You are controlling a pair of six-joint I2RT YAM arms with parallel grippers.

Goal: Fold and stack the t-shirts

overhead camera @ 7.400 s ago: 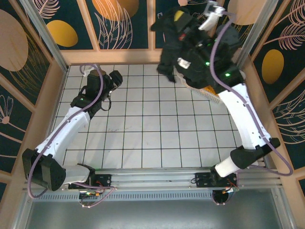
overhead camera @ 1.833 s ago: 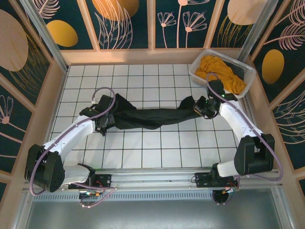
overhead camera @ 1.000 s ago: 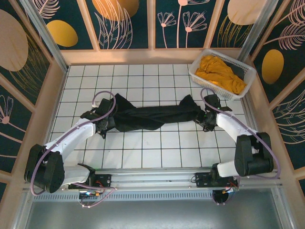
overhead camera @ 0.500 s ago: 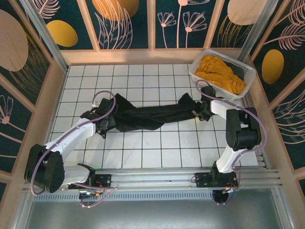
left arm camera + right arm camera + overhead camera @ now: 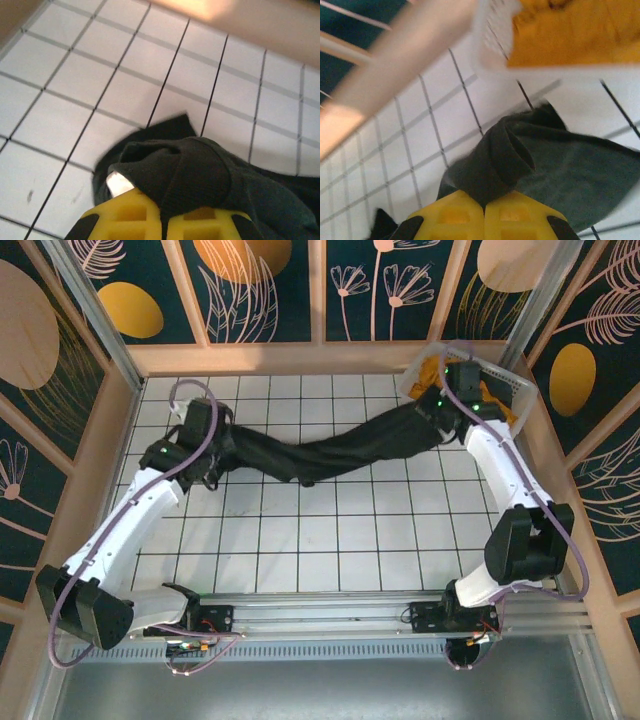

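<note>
- Since half a second ago, both grippers have been moved away from the near edge, and the black t-shirt (image 5: 330, 448) is now pulled into a slanting band, with its right end carried up close to the basket (image 5: 495, 40).
- At the near edge a metal rail (image 5: 330, 605) is seen, on which both arm bases are fixed.
- The table (image 5: 300, 530) is covered with white tiles divided by dark lines.
- The left gripper (image 5: 164, 212) is held over the left tiles, its jaws pressed together on the bunched left end of the shirt.
- The right gripper (image 5: 484, 205) is clamped in the same way on the right end, just beside the basket.
- Whether the middle of the shirt touches the tiles cannot be told.
- The mustard-yellow t-shirt (image 5: 580, 30) is lying crumpled inside the basket, in the far right corner.
- The space is closed by wooden-framed wall panels (image 5: 250, 280), dark teal with leaf drawings and orange ovals.
</note>
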